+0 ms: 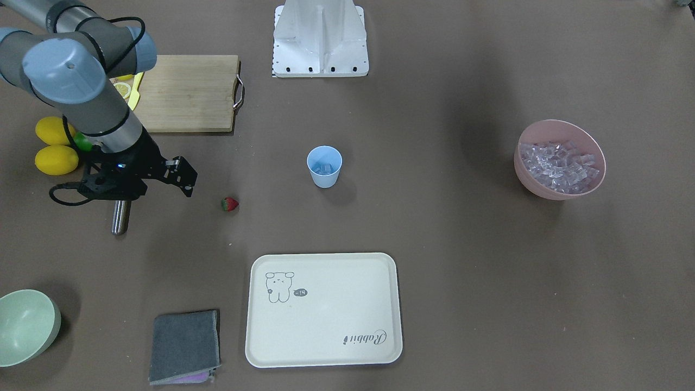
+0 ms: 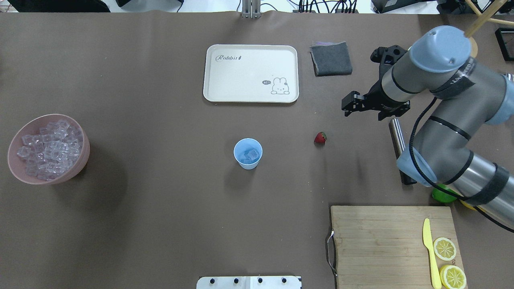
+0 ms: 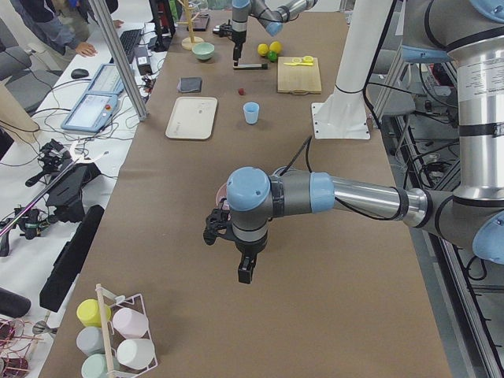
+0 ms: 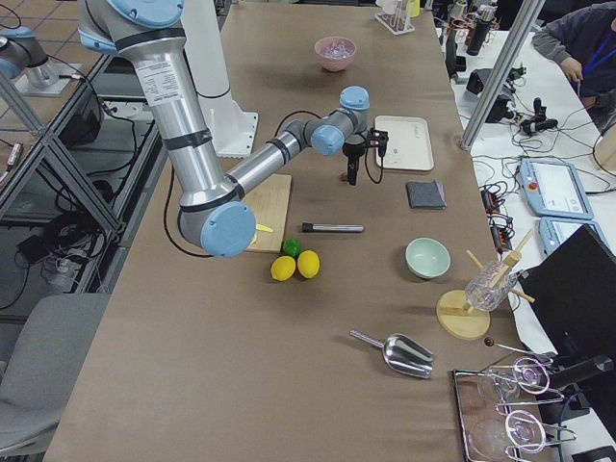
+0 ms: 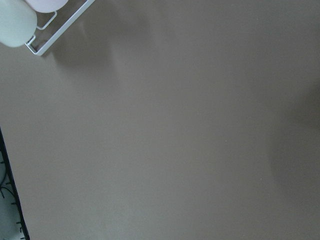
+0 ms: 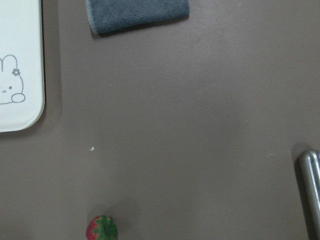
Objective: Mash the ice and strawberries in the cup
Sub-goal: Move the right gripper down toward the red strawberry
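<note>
1. The right claw (image 4: 352, 177) hangs in the air above the worktop (image 1: 434, 244) and points down. Its fingers look too small to tell if they are apart or together.
2. The left claw (image 3: 246, 272) hangs over bare worktop, far from the cup (image 1: 326, 179). Its grip cannot be told either.
3. The cup stands in the middle with some ice (image 1: 324, 168) inside.
4. The strawberry (image 1: 229, 204) lies between the cup and a metal stick (image 1: 120, 217).
5. A pink bowl (image 1: 559, 129) holds much more ice.
</note>
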`<state>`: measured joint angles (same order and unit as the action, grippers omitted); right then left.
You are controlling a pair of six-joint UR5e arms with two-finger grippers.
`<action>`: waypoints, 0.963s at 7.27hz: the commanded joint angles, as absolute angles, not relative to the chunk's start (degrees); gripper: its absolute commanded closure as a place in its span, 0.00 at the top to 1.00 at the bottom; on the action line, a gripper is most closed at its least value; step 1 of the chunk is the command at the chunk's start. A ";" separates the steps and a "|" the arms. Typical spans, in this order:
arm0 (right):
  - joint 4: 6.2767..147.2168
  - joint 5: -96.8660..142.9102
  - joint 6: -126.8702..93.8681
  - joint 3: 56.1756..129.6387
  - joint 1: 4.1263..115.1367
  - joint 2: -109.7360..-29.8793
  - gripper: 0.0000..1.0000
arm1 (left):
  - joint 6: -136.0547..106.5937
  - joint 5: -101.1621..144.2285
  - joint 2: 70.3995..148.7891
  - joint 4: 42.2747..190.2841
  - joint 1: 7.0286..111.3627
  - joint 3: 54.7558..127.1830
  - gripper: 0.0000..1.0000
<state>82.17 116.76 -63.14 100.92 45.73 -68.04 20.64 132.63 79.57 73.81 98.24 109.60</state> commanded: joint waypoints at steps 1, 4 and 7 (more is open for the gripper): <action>81.56 113.22 -66.96 95.91 41.24 -64.27 1.00 | 20.65 134.12 78.49 73.83 99.84 109.95 0.98; 73.60 109.87 -71.71 90.38 37.18 -63.64 1.00 | 20.65 134.21 78.31 73.92 99.93 109.78 0.98; 72.95 108.90 -73.12 89.82 36.13 -63.37 0.94 | 20.65 134.21 77.53 73.92 100.02 109.77 0.98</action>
<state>73.23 109.33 -72.41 89.97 36.59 -63.51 20.65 134.21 78.10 73.92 99.99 109.70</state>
